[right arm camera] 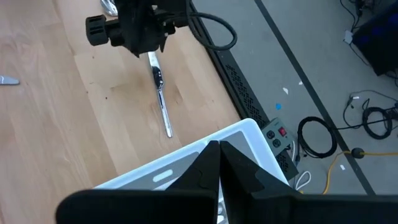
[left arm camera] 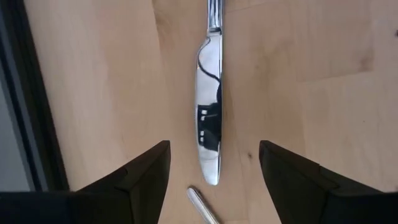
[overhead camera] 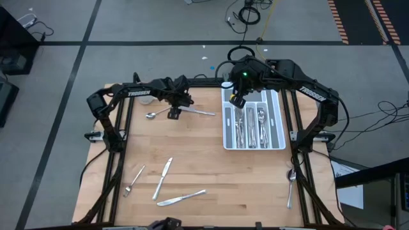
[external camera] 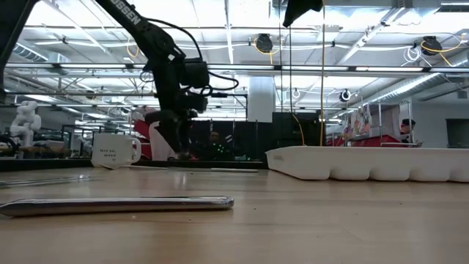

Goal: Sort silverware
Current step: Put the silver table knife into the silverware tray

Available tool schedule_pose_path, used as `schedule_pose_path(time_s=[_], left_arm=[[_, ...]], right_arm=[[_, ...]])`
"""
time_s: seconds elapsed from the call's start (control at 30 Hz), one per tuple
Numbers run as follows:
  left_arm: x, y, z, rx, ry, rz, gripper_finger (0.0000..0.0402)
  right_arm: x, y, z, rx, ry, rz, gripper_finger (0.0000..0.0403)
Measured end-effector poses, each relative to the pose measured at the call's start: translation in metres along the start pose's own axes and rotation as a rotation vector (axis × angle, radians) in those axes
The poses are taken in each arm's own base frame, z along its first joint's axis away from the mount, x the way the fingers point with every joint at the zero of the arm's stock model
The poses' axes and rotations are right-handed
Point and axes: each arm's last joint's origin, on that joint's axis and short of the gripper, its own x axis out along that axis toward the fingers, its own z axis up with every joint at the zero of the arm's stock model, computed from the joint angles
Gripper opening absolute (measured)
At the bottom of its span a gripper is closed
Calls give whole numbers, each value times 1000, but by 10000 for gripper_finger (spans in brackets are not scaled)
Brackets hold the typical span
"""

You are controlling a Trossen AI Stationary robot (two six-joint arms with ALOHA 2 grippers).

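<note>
The left claw (overhead camera: 174,112) hovered with fingers spread over a knife (overhead camera: 198,112) in the upper-left part of the high view — the blade lay flat on the counter (overhead camera: 211,179) between the two fingers (left arm camera: 146,180), not gripped, apparently lined up for a pick. A spoon (overhead camera: 153,115) lay just beside it. The right claw (overhead camera: 238,100) hung clenched and empty above the tray (overhead camera: 279,128) at upper right, where sorted silverware filled the slots. Unsorted pieces waited at the bottom of the frame — a fork (overhead camera: 133,181), two knives (overhead camera: 162,178) and, at lower right, a spoon on the counter.
</note>
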Motion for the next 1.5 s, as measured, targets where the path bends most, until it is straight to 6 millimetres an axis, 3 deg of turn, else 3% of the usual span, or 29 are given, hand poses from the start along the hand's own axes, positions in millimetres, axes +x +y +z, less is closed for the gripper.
schedule_pose_path(time_s=[0.33,0.53,0.63,0.73,1.0,1.23,1.5], left_arm=[[29,9,-14,-25,59,-69,251],[47,17,-8,-30,79,-143,250],[59,22,-6,-46,114,-197,235],[69,26,-4,-53,152,-252,194],[69,31,1,-59,142,-251,18],[65,29,0,-84,155,-273,3],[34,20,6,-146,114,-387,2]], right_arm=[[0,0,0,11,-1,0,0],[0,0,0,23,-1,0,0],[0,0,0,38,-2,0,0],[0,0,0,69,-1,0,0],[-1,3,0,72,-3,6,0],[-1,4,0,65,-3,8,0],[-1,4,0,61,-4,8,0]])
